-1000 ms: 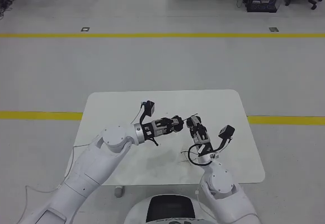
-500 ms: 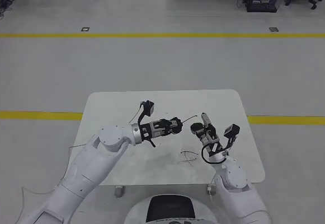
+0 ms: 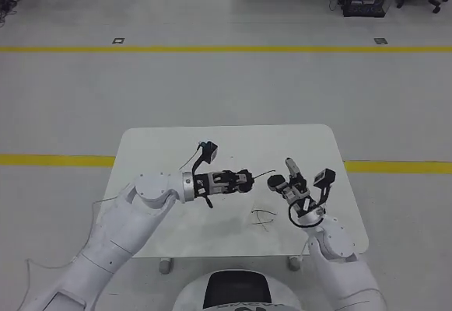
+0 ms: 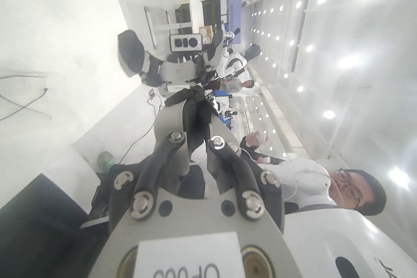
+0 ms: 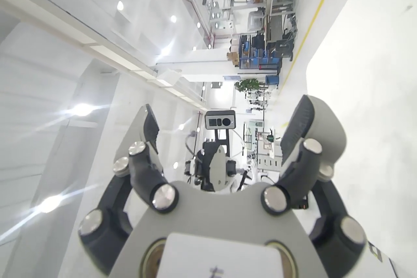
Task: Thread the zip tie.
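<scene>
My left gripper (image 3: 245,179) hangs over the middle of the white table (image 3: 155,148), shut on a black zip tie (image 3: 263,174). The tie's thin tail sticks out free toward my right gripper (image 3: 282,174). In the left wrist view the fingers (image 4: 177,116) are pressed together on the black tie (image 4: 178,97). My right gripper (image 5: 224,126) stands open a short way to the right of the tail, facing the left gripper (image 5: 213,168), with nothing between its pads (image 5: 298,123).
Two or three loose black zip ties (image 3: 261,217) lie crossed on the table in front of the grippers, also seen from the left wrist (image 4: 24,96). The table's right edge (image 3: 350,186) is close behind the right arm.
My right gripper has drawn back to the right, away from the left gripper, and now stands open. The tie's tail is now free. The left gripper has hardly moved.
</scene>
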Action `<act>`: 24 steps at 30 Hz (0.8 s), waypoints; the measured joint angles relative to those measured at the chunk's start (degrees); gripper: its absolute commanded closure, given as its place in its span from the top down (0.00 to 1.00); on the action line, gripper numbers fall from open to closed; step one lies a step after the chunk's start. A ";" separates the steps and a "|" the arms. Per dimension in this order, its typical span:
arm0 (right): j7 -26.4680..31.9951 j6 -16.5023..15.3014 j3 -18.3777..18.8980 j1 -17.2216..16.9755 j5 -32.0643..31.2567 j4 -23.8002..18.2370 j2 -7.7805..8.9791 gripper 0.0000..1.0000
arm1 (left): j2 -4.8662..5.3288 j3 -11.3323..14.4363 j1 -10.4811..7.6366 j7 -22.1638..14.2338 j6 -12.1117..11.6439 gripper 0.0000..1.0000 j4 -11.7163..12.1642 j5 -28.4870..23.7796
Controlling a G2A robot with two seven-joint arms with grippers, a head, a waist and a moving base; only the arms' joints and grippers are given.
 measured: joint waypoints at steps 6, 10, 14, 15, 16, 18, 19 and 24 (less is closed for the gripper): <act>22.26 4.01 5.53 3.76 5.93 5.44 2.14 1.00 | 1.00 -2.34 1.28 -9.13 -0.64 0.00 -1.79 -5.90; 30.92 5.23 6.52 5.97 6.63 8.47 2.93 1.00 | 1.28 -2.18 0.86 -11.97 -0.37 0.00 -1.87 -6.83; 30.62 5.16 6.56 5.98 6.64 8.54 2.92 1.00 | 1.33 -2.15 0.58 -11.29 -1.68 0.00 -1.92 -5.04; 30.61 5.16 6.55 5.97 6.63 8.53 2.92 1.00 | 1.33 -2.15 0.59 -11.29 -1.64 0.00 -1.92 -5.12; 30.59 5.16 6.52 5.97 6.65 8.50 2.92 1.00 | 1.33 -2.15 0.60 -11.29 -1.62 0.00 -1.93 -5.14; 30.88 5.73 5.92 5.99 8.04 8.50 2.88 1.00 | 1.36 -1.85 0.53 -10.43 -1.38 0.00 -2.16 -4.14; 31.58 5.81 5.78 6.16 8.67 8.78 2.95 1.00 | 1.38 -1.66 0.37 -10.41 -0.91 0.00 -2.06 -4.00; 38.86 4.79 5.82 8.50 8.72 12.70 3.76 1.00 | 1.36 -0.51 -1.96 -12.63 1.28 0.00 0.81 -4.95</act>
